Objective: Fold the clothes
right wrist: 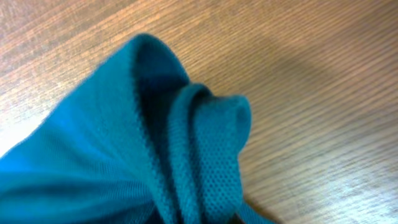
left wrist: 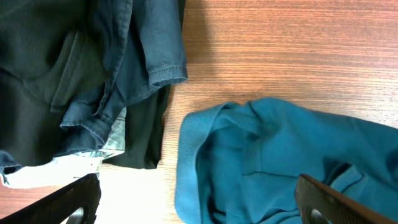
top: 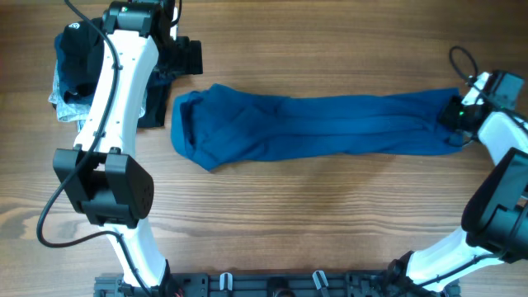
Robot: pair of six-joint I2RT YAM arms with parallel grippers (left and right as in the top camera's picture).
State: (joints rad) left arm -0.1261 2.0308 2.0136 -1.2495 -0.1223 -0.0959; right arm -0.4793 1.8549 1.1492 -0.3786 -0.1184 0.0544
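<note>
The teal-blue garment (top: 313, 124) lies stretched in a long, loosely bunched band across the middle of the wooden table. My right gripper (top: 452, 115) is at its right end and shut on a bunched fold of it. In the right wrist view the fabric (right wrist: 124, 162) fills the lower left of the frame and hides the fingers. My left gripper (top: 183, 58) hovers beyond the garment's left end, open and empty. In the left wrist view its two fingers (left wrist: 199, 198) straddle the collar end (left wrist: 267, 162) without touching it.
A pile of other clothes sits at the far left: a black garment (top: 78, 49) (left wrist: 37, 93) and a denim piece (left wrist: 143, 56) over a pale one (top: 62, 103). A black rail (top: 272, 285) runs along the front edge.
</note>
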